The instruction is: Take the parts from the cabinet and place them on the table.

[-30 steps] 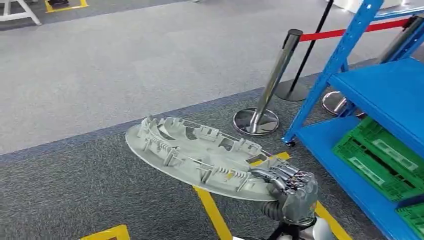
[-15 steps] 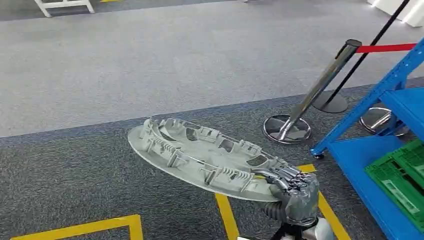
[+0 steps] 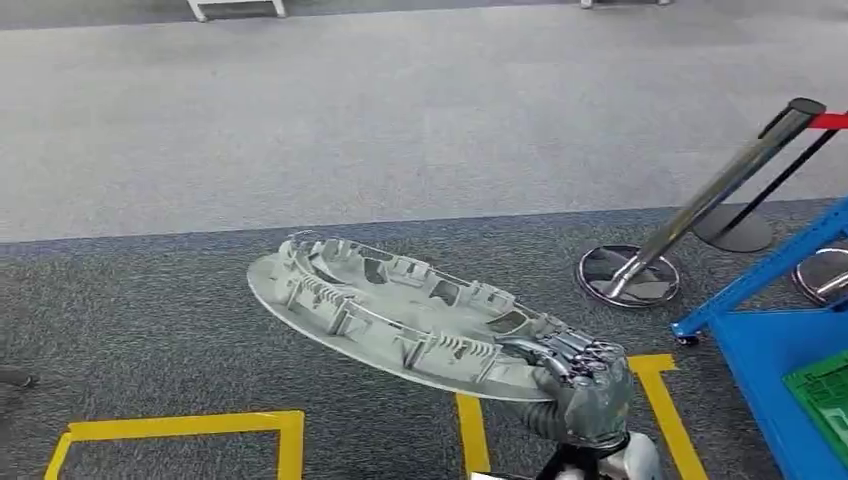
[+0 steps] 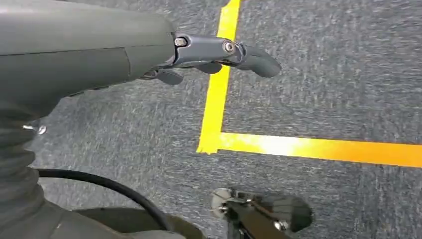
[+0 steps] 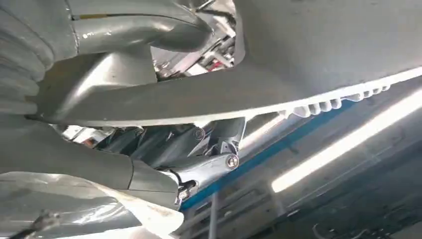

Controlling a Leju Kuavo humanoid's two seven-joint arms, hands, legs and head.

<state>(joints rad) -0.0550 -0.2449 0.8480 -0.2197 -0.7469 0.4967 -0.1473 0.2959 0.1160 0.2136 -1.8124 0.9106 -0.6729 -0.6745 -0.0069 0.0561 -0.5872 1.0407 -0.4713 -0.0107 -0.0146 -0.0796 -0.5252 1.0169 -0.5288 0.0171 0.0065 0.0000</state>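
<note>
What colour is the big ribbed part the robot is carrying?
Pale grey all over; the part, held by the right hand, shows best in the head view.

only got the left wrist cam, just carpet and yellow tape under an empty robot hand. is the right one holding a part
Observer: Yes. The right robot hand grips the grey part by the rim at one end.
Operator: how is it sitting
Observer: Nearly flat, ribbed side up, with its long end reaching out to the robot's left above the carpet.
Operator: where's the cabinet
Observer: A blue shelf stands at the robot's right, with a green crate on it and a chrome post beside it.
</note>
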